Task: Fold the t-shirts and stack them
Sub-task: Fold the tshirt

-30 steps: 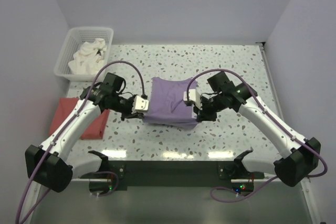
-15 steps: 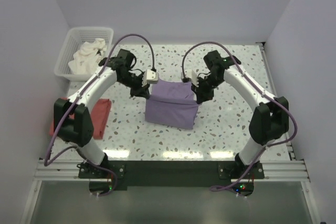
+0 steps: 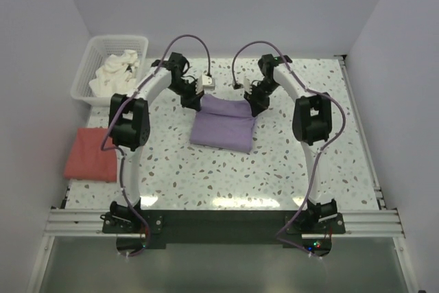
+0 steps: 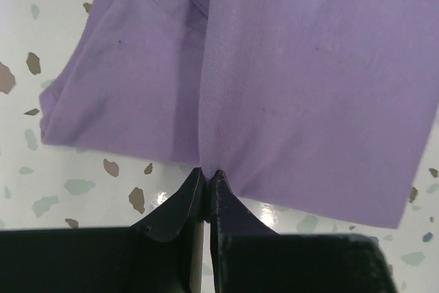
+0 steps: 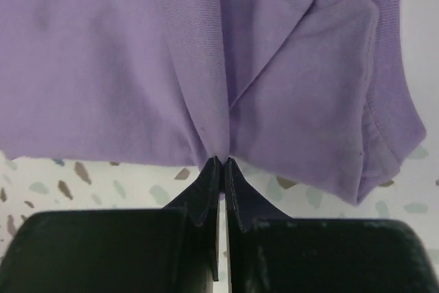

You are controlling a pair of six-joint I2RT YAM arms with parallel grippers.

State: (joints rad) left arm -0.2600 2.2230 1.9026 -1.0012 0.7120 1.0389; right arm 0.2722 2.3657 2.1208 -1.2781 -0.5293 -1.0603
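Observation:
A purple t-shirt (image 3: pixel 223 123) lies folded on the speckled table, mid-table. My left gripper (image 3: pixel 199 101) is shut on its far left edge; the left wrist view shows the jaws (image 4: pixel 208 173) pinching a ridge of purple cloth (image 4: pixel 295 66). My right gripper (image 3: pixel 252 104) is shut on its far right edge; the right wrist view shows the jaws (image 5: pixel 223 161) pinching the purple cloth (image 5: pixel 103 60) beside a folded sleeve. A folded red t-shirt (image 3: pixel 90 154) lies at the table's left edge. White t-shirts (image 3: pixel 115 73) are heaped in a white basket (image 3: pixel 86 77) at the far left.
Both arms reach far out over the table, their cables looping above the shirt. The table's raised right rim (image 3: pixel 358 118) runs along the right side. Grey walls close in at the back and sides.
Both grippers have carried the shirt away from the bases and lowered it towards the table. The arms are stretched much farther out.

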